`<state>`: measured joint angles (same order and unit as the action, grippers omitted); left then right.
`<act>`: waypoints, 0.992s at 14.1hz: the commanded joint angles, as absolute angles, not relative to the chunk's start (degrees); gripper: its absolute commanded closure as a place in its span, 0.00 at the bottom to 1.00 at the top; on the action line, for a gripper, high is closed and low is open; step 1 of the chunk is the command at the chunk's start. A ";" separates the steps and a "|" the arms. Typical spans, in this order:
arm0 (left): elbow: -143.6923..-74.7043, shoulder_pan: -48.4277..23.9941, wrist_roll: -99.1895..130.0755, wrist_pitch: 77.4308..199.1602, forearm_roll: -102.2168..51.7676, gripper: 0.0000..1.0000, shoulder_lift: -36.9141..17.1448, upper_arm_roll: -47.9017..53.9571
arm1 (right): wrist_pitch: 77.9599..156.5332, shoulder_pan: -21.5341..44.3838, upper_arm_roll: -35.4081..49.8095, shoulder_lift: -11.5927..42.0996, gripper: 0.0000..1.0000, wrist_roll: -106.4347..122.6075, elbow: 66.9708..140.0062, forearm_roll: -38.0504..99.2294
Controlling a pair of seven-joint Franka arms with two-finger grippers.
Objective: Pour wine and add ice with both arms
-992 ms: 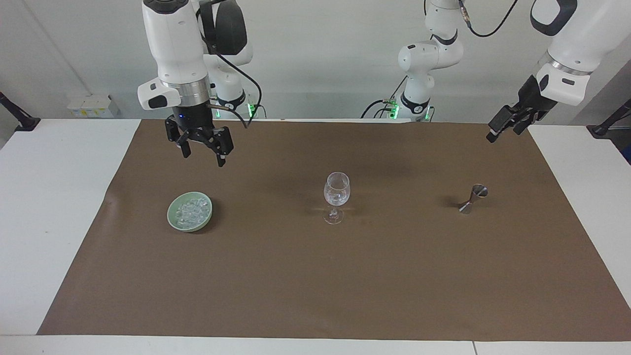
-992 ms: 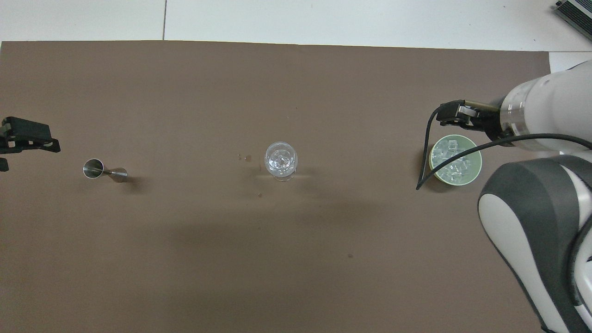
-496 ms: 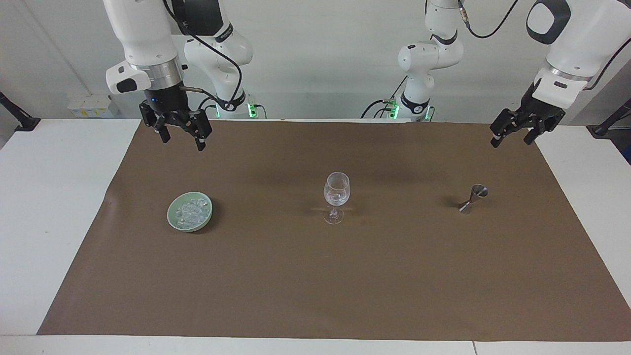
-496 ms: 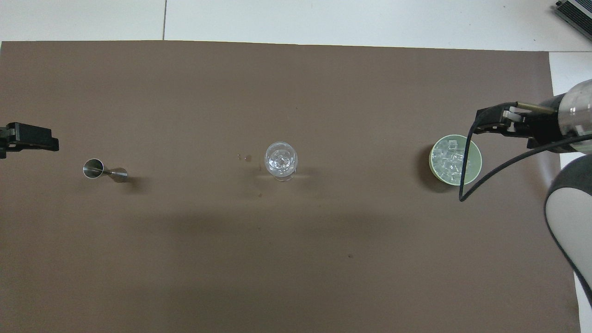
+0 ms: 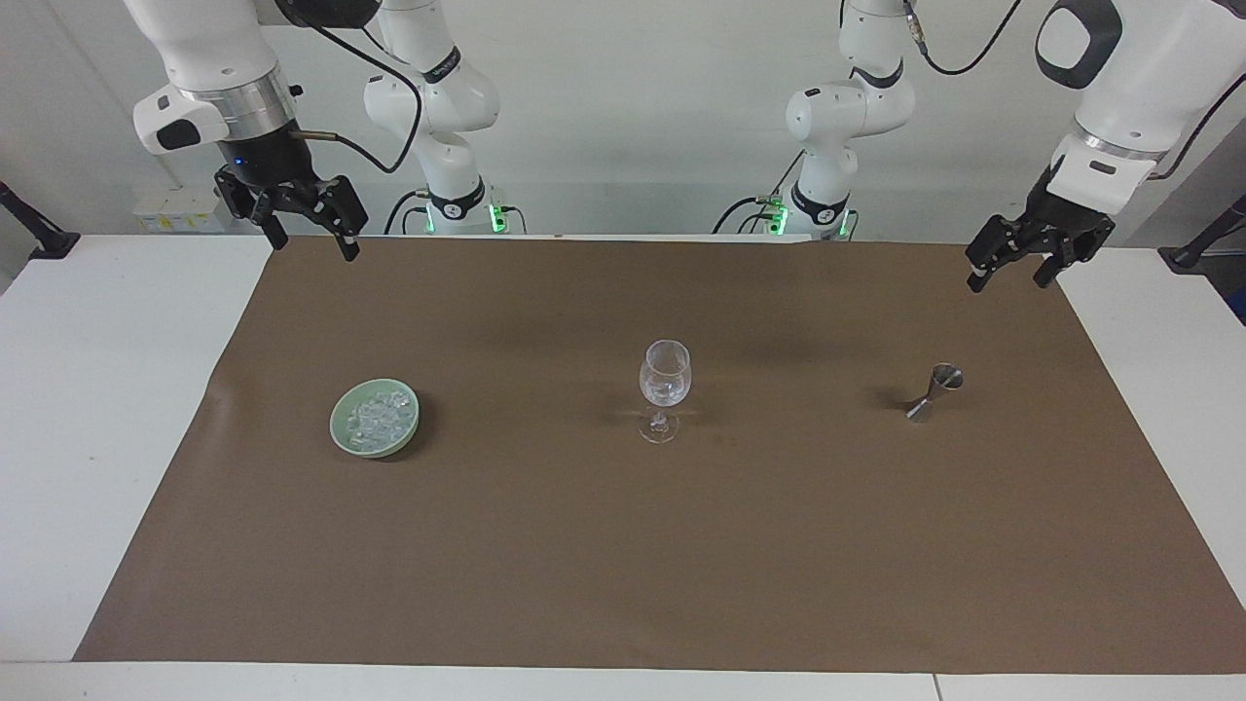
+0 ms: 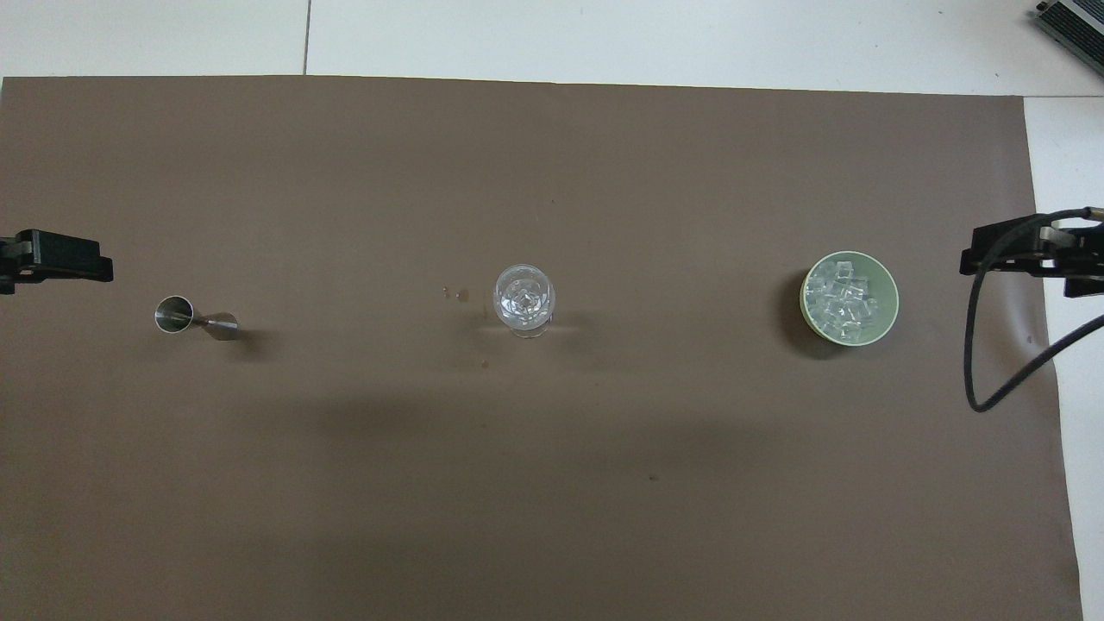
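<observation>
1. Lately withdrew the right gripper from above the brown mat near the pale green bowl to the upper left of the facing view, over the mat's corner; kept its fingers wide, holding nothing.
2. Barely shifted the left gripper at the upper right of that view; turned it a little, fingers likewise spread and empty.
3. Left the ice heaped in the bowl at centre-left, with glinting chunks also seen low in the wine glass at mid-frame.
4. Left the metal jigger standing at centre-right, untouched.
5. Judged the right arm retreating, so probably finished; could not tell whether wine was poured.
</observation>
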<state>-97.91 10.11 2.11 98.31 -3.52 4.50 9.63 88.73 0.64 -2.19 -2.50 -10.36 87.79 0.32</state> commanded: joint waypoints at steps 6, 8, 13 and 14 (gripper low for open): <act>-99.23 9.84 1.23 96.86 -2.55 0.00 6.24 10.55 | 86.31 0.35 -3.08 -4.57 0.00 -7.21 88.42 1.76; -98.79 9.41 1.23 96.16 -2.55 0.00 6.15 10.37 | 86.05 0.61 -3.16 -4.57 0.00 -7.21 88.42 1.50; -97.56 5.81 1.14 94.22 -2.46 0.00 5.45 7.39 | 83.59 1.05 -3.34 -4.40 0.00 -6.94 87.54 0.79; -97.47 5.28 1.14 93.96 -2.46 0.00 5.01 7.21 | 83.06 1.05 -3.34 -4.48 0.00 -6.86 87.63 0.79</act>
